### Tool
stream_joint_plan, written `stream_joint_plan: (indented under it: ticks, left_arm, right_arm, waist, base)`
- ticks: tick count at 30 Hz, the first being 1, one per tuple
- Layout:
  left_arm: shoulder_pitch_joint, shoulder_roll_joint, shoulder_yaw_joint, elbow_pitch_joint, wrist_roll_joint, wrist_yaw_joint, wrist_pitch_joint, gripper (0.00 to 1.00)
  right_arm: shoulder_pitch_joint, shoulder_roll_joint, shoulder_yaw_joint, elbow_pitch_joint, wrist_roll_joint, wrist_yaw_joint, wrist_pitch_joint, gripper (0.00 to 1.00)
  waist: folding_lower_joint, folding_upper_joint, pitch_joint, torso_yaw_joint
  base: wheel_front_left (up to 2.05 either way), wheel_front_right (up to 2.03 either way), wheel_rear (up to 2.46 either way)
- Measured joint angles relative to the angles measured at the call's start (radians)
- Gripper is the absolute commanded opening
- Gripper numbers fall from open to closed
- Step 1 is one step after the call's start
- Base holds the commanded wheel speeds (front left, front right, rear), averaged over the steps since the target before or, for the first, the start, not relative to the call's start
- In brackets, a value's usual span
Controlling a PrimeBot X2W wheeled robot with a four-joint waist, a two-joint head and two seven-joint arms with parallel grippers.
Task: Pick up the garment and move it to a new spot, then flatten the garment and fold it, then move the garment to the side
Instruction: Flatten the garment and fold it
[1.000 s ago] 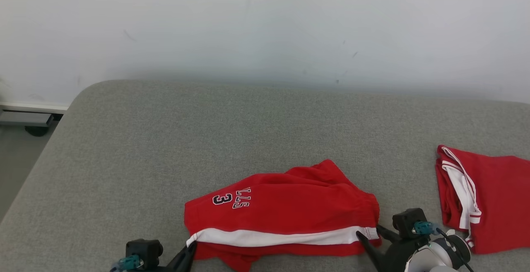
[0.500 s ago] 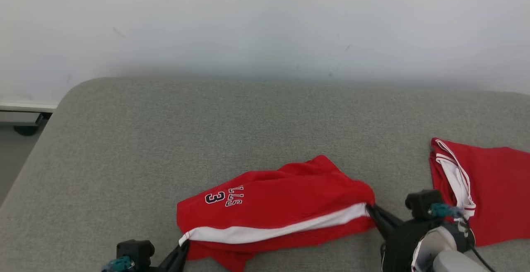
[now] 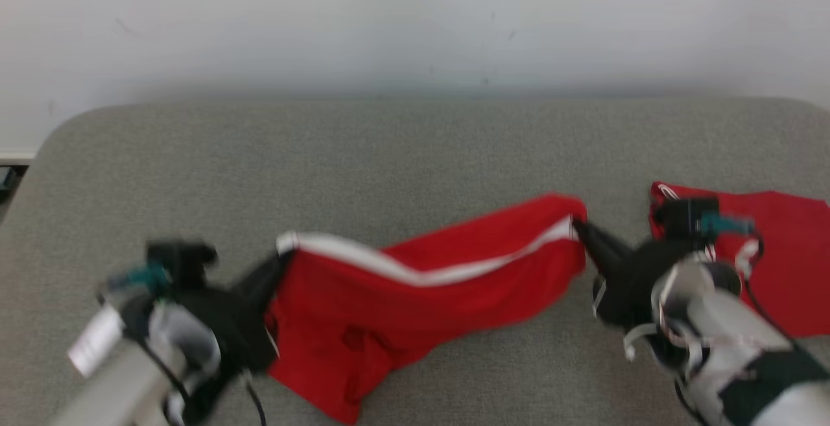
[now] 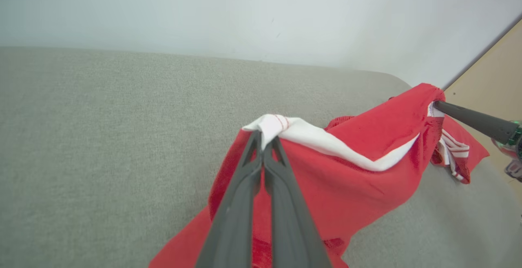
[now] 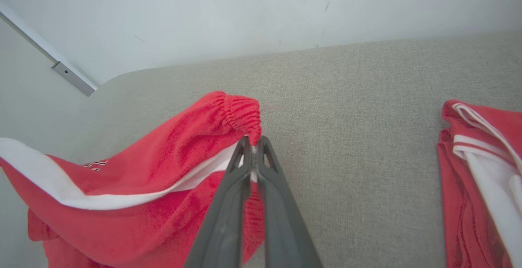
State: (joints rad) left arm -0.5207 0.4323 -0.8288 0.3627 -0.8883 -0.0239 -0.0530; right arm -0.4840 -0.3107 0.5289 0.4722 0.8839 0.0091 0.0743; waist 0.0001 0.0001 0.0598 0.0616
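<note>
— Where are the red shorts (image 3: 415, 283)?
— They hang stretched between the two end effectors over the grey cushioned surface (image 3: 389, 153), on the robot's side of it. Their white stripe (image 4: 326, 145) runs along the top edge and the loose cloth sags lower toward the left. Whether the bottom touches the surface cannot be told.
— What grips them?
— The left end effector (image 3: 282, 257) is clamped on the corner at the stripe's left end. The right end effector (image 3: 577, 225) is pinched on the gathered waistband at the other end.
— Anything else?
— A second red garment (image 3: 784, 251) with white trim lies flat just right of the right arm. A pale wall (image 3: 389, 17) stands behind the surface.
</note>
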Motion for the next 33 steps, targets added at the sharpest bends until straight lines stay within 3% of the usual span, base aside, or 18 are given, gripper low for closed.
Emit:
stream_joint_plan:
  ticks: [3, 5, 7, 10, 15, 19, 23, 33]
  left_arm:
    - [-0.172, -0.008, 0.069, 0.095, -0.092, -0.055, 0.091, 0.0]
    - [-0.31, 0.005, 0.083, 0.162, -0.081, -0.066, 0.145, 0.0]
    - [-0.484, 0.016, 0.1, 0.202, -0.046, -0.072, 0.189, 0.0]
    - [-0.734, 0.004, 0.177, 0.193, -0.003, -0.064, 0.185, 0.0]
    - [-0.932, -0.026, 0.211, 0.094, 0.016, -0.075, 0.139, 0.0]
    - [-0.87, 0.024, 0.202, 0.071, 0.029, -0.084, 0.096, 0.0]
    - [-0.656, 0.074, 0.153, 0.112, 0.036, -0.091, 0.054, 0.0]
    - [-0.245, 0.071, 0.011, 0.163, 0.076, -0.099, -0.063, 0.0]
  right_arm:
    - [-0.184, 0.037, -0.006, 0.092, 0.013, -0.002, 0.072, 0.0]
    - [-0.339, 0.067, -0.018, 0.151, 0.012, -0.015, 0.112, 0.0]
    - [-0.529, 0.089, -0.039, 0.191, -0.028, -0.05, 0.128, 0.0]
    - [-0.768, 0.113, -0.16, 0.181, -0.054, -0.101, 0.068, 0.0]
    - [-0.958, 0.099, -0.171, 0.111, -0.061, -0.083, -0.01, 0.0]
    - [-0.907, 0.101, -0.104, 0.086, -0.087, -0.013, -0.041, 0.0]
    - [-0.689, 0.109, -0.048, 0.115, -0.093, 0.046, -0.069, 0.0]
    - [-0.196, 0.068, 0.047, 0.158, -0.103, 0.086, -0.169, 0.0]
  waist:
    - [0.0001, 0.0, 0.034, -0.015]
    - [0.0002, 0.0001, 0.058, -0.026]
    - [0.0002, 0.0001, 0.084, -0.037]
    - [0.0002, 0.0, 0.125, -0.052]
    - [-0.0002, -0.0001, 0.184, -0.059]
    - [0.0, 0.0, 0.241, -0.053]
    - [0.0004, 0.0003, 0.279, -0.045]
    - [-0.0001, 0.0001, 0.219, -0.055]
  base:
    - [0.0, 0.0, 0.0]
    - [0.0, 0.0, 0.0]
    - [0.0, 0.0, 0.0]
    - [0.0, 0.0, 0.0]
    - [0.0, 0.0, 0.0]
    - [0.0, 0.0, 0.0]
    - [0.0, 0.0, 0.0]
    - [0.0, 0.0, 0.0]
